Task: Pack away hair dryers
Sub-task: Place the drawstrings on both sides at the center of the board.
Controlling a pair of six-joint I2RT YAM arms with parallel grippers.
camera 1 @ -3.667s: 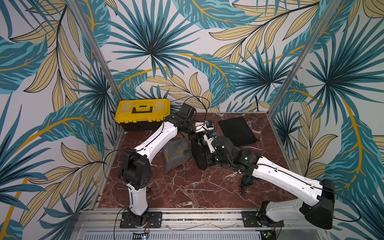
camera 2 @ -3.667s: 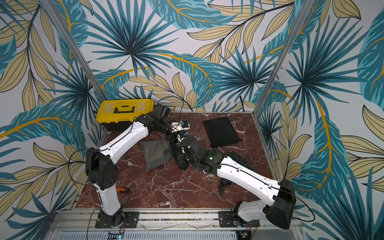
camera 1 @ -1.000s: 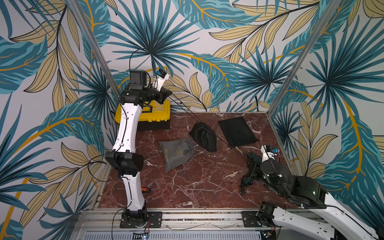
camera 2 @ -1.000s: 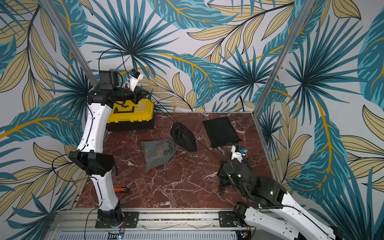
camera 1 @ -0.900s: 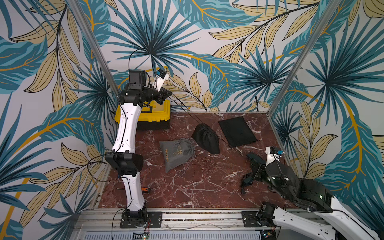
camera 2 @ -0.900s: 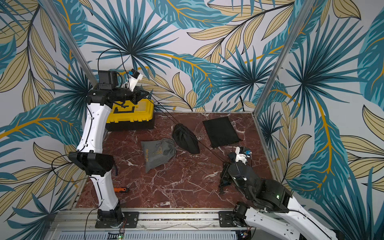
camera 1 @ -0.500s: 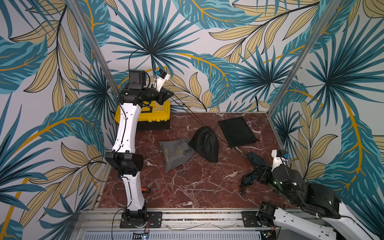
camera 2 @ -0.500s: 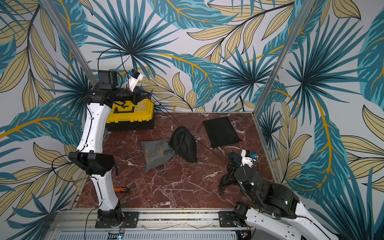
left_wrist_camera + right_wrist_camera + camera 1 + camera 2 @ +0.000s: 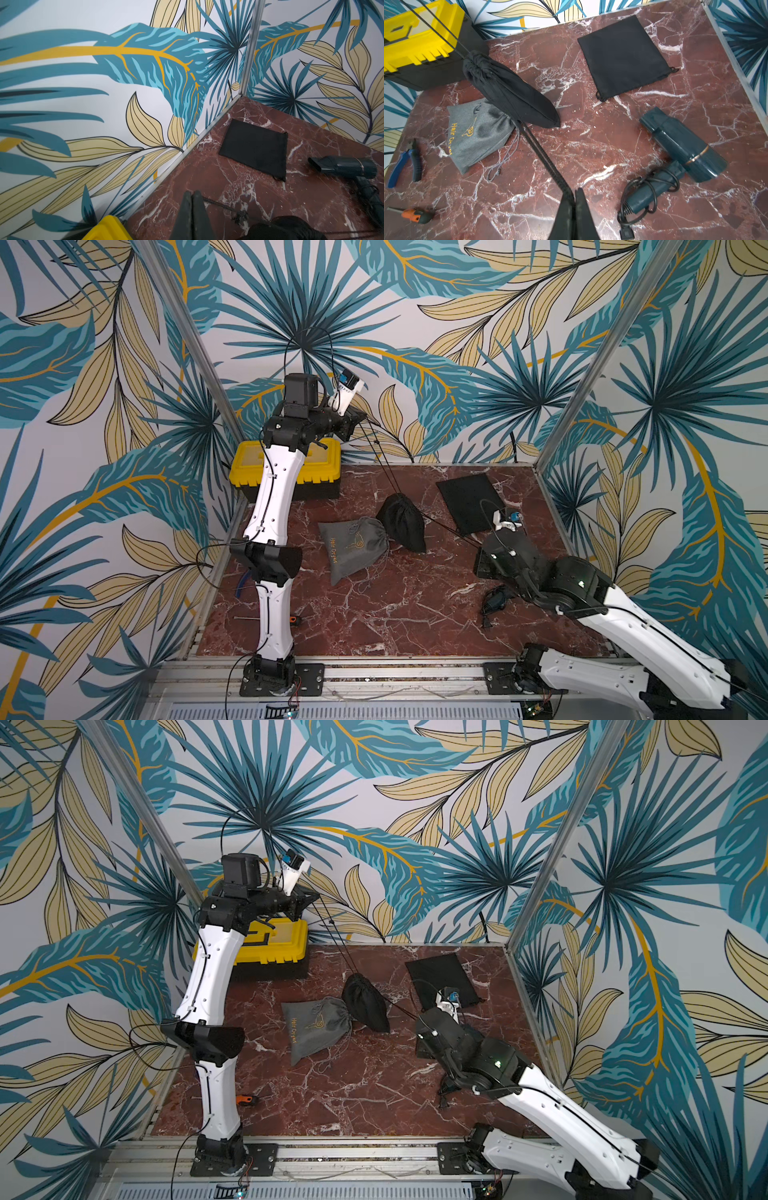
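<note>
Left end effector (image 9: 360, 419) (upper left of centre) and right end effector (image 9: 574, 192) each pinch a drawstring (image 9: 545, 160) taut, apparently cinching the black pouch (image 9: 402, 522).

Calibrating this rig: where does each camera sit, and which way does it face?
Top views: high behind the bases, looking down at the marble table; left arm and right arm show.
Left wrist: raised near the yellow toolbox, facing the far right corner; left claw, shut on a drawstring.
Right wrist: over the table's right side, looking down toward the back wall; right claw, shut on a drawstring.
Both wrist views share the flat black pouch and teal hair dryer.
</note>
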